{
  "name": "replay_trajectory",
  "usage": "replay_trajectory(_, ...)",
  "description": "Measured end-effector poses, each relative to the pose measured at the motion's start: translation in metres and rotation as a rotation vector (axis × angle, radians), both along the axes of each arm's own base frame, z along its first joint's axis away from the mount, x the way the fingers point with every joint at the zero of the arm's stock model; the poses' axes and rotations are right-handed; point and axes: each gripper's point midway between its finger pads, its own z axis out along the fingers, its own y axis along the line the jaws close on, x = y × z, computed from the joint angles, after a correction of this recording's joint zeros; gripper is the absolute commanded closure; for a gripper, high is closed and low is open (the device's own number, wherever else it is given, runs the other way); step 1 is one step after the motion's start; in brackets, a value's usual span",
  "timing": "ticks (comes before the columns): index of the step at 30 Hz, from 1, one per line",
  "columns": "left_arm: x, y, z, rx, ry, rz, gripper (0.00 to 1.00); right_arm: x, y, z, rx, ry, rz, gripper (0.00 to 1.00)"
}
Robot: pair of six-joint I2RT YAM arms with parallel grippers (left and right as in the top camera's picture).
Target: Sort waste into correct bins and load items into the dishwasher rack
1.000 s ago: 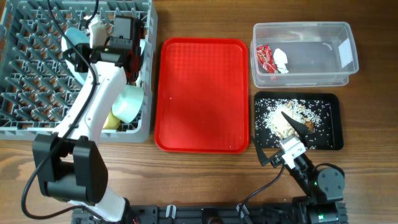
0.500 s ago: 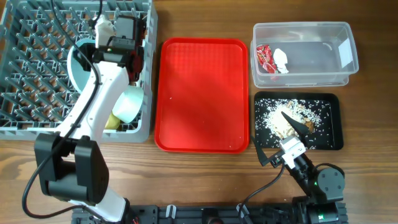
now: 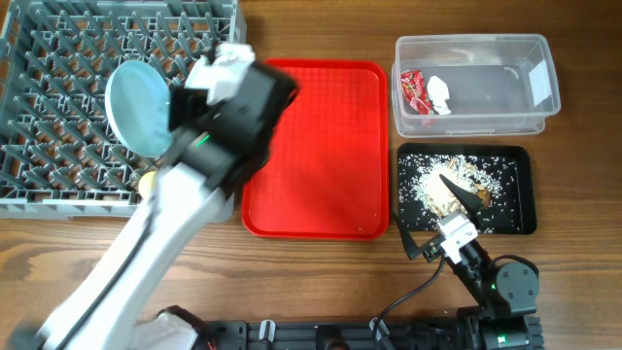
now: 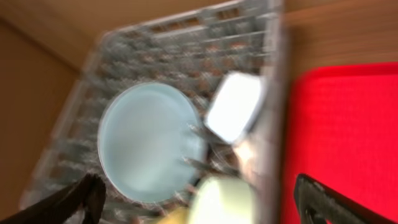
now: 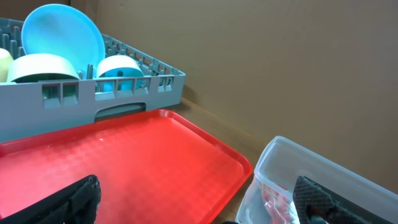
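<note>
The pale blue plate stands on edge among the pegs of the grey dishwasher rack. My left arm is a blur over the rack's right edge. In its wrist view the left gripper is open and empty above the plate, a pale bowl and the yellow-green cup. The right gripper is open and empty at the black tray, which holds the rice scraps. A red wrapper and a white wrapper lie in the clear tub.
The red serving tray lies between the rack and the bins. The right wrist view shows the plate and two bowls in the rack, with the clear tub close by.
The left gripper opened and let go of the plate, which now stands in the rack. The left arm pulled up and to the right. The right arm has not moved.
</note>
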Motion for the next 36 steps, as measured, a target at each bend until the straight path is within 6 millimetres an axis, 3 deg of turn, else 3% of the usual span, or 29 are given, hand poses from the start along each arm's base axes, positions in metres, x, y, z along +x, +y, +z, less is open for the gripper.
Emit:
replay_trajectory(2,-0.045,-0.005,0.037,-0.276,-0.052,-0.090,0.00,0.000,0.000,0.000,0.000,0.000,0.000,0.00)
replay_trajectory(5,-0.091,-0.005,0.061,-0.446,-0.069,-0.182,0.00,0.000,0.000,0.000,0.000,0.000,0.000,0.00)
replay_trajectory(8,-0.121,-0.008,0.081,-0.568,-0.112,-0.268,0.00,0.000,0.000,0.000,0.000,0.000,0.000,0.00)
replay_trajectory(13,-0.172,0.010,0.082,-0.616,-0.095,-0.319,0.00,0.000,0.000,0.000,0.000,0.000,0.000,0.00)
replay_trajectory(16,-0.189,0.016,0.085,-0.647,-0.112,-0.337,0.00,0.000,0.000,0.000,0.000,0.000,0.000,0.00)
replay_trajectory(20,-0.169,0.005,0.121,-0.714,-0.341,-0.424,0.00,0.000,0.000,0.000,0.000,-0.001,0.000,0.00)
replay_trajectory(21,-0.163,0.004,0.123,-0.710,-0.379,-0.442,0.00,0.000,0.000,0.000,0.000,0.000,0.000,0.00)
replay_trajectory(23,-0.152,0.002,0.111,-0.695,-0.427,-0.484,0.00,0.000,0.000,0.000,0.000,0.000,0.000,0.00)
replay_trajectory(27,-0.136,-0.008,0.060,-0.682,-0.480,-0.615,0.00,0.000,0.000,0.000,0.000,0.000,0.000,0.00)
replay_trajectory(30,-0.140,-0.017,0.014,-0.680,-0.525,-0.709,0.00,0.000,0.000,0.000,0.000,0.000,0.000,0.00)
replay_trajectory(36,-0.147,-0.021,-0.045,-0.673,-0.554,-0.758,0.00,0.000,0.000,0.000,0.000,0.000,0.000,0.00)
